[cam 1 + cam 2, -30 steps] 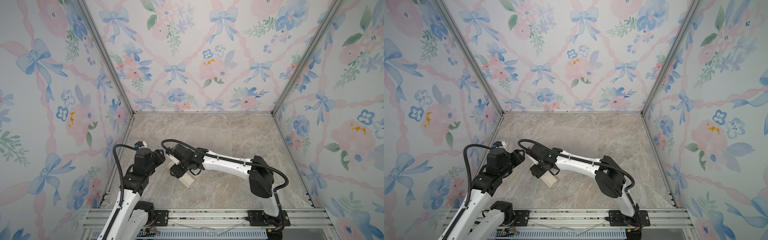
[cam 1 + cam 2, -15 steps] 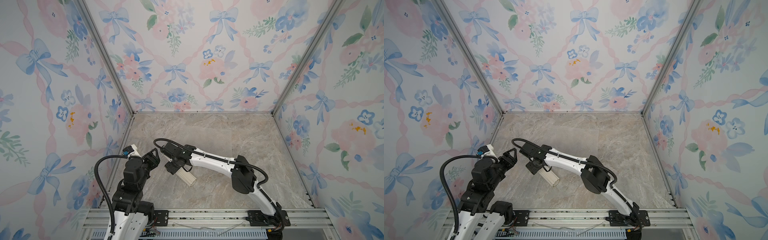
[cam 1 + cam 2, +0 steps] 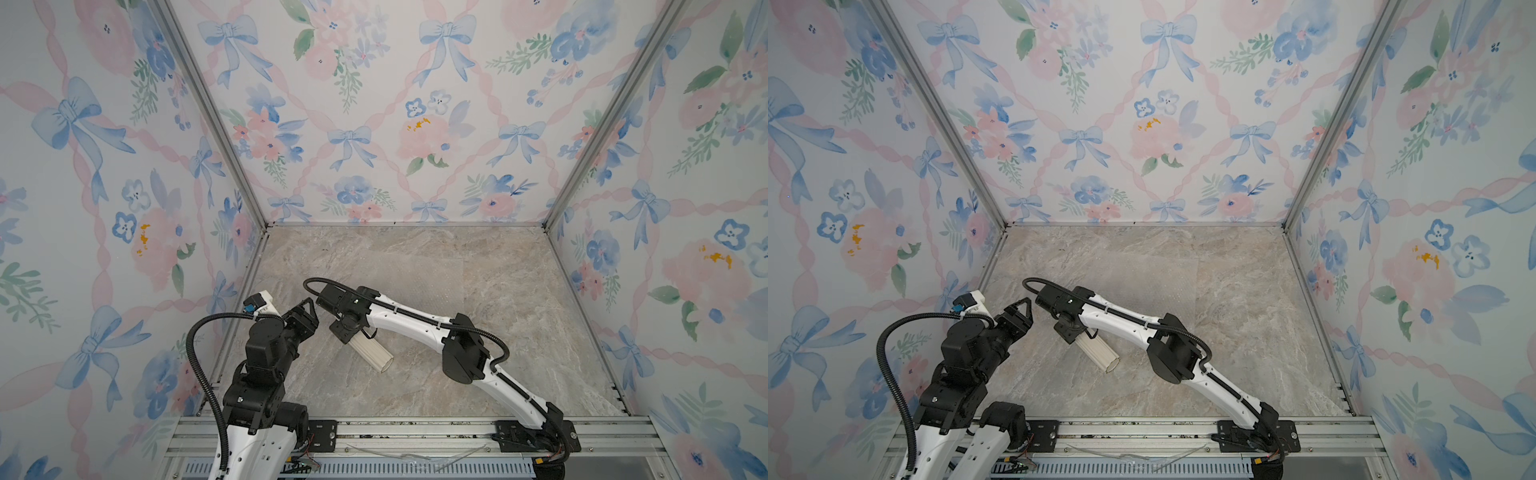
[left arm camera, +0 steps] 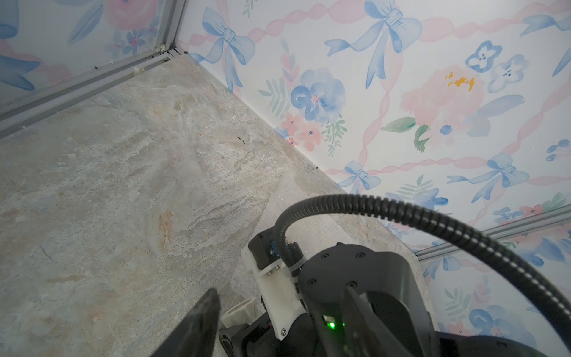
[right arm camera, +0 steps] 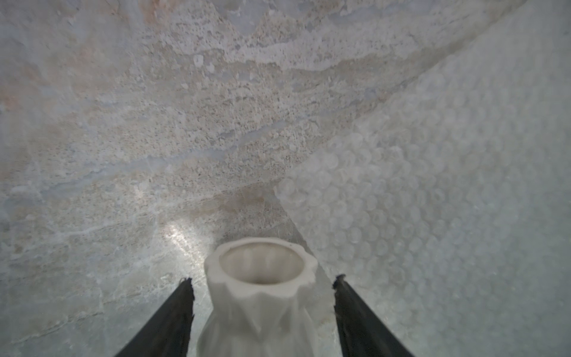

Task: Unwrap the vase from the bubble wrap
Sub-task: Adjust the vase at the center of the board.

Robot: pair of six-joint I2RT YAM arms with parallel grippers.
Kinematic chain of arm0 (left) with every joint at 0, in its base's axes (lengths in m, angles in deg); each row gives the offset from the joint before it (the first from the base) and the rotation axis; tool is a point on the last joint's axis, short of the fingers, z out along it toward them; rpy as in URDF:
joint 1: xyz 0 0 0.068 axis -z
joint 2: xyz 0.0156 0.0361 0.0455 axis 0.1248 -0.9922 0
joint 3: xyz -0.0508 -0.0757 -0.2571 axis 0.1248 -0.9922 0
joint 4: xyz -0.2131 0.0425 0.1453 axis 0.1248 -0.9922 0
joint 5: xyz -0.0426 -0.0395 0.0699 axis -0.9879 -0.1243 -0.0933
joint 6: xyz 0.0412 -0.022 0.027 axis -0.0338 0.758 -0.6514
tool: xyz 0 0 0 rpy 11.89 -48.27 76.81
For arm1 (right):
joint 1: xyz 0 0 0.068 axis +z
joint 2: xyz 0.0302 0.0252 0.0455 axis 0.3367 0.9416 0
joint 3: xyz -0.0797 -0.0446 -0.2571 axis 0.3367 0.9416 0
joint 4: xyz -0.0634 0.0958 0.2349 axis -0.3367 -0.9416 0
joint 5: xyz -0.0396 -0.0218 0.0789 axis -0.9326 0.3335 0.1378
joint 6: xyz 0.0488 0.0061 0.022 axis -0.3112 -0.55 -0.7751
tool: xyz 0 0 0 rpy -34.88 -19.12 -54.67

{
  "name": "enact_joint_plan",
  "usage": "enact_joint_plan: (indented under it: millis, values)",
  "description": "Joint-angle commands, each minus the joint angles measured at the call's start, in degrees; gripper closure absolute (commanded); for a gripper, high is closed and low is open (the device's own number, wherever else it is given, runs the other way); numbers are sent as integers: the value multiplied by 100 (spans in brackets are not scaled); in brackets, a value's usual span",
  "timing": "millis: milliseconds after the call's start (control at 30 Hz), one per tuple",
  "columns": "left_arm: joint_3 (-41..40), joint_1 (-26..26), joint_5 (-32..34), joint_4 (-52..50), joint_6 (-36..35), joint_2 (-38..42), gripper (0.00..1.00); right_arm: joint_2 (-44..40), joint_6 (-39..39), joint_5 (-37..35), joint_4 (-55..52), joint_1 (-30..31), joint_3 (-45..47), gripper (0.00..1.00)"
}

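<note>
1. Since a second ago, the left arm has folded back toward the near-left corner and the right arm's elbow has swung left. The vase (image 3: 370, 352) (image 3: 1098, 351) has hardly shifted.
2. It lies bare on its side, left of centre on the near half of the worktop (image 3: 519, 374), with its open mouth facing far left. In both top views I lose its far-left end under the right pincer (image 3: 347, 332) (image 3: 1069, 332).
3. My right wrist view shows that pincer (image 5: 262, 281) spread, straddling a scalloped hollow end of the vase (image 5: 259, 309). A sliver of worktop shows on each side, and further back the fingers are cut off.
4. The left pincer (image 3: 309, 305) (image 4: 281, 290) is spread and empty, just left of the right one and apart from the vase. Its wrist view catches only a scrap of the vase (image 4: 239, 310).
5. The bubble wrap (image 3: 407, 282) (image 5: 432, 201) lies flat just beyond the vase. From above I make out only faint edges. I cannot tell whether its edge touches the vase.
</note>
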Motion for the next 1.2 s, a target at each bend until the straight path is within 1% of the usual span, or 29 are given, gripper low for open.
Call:
enact_joint_plan:
  millis: [0,133,333,533,633,733,833,900,933,1033,1167]
  values:
    - [162,-16,25,29,-90,61,35,126,25,-48,-274,-104,-189,32]
    - [150,-10,36,34,-93,44,35,207,56,51,-213,-95,-263,32]
    - [125,-11,84,29,-119,87,35,510,51,149,-324,-89,-731,33]
    - [108,-13,157,14,-146,114,35,614,-166,184,-458,-131,-792,36]
    - [84,-15,174,21,-152,106,35,582,-226,228,-378,-172,-770,44]
    - [82,-18,199,16,-172,114,35,494,-240,281,-232,-192,-744,60]
    - [77,-12,223,18,-180,132,34,311,-230,230,-62,-200,-652,80]
    - [68,-12,233,18,-188,132,34,114,-216,179,89,-209,-496,90]
    - [58,-10,231,12,-187,119,34,11,-198,157,159,-209,-404,93]
    - [57,-10,175,27,-205,39,34,-528,-154,35,602,-196,166,99]
    - [105,-13,88,22,-260,-159,36,-1566,-124,-249,1484,-166,1352,100]
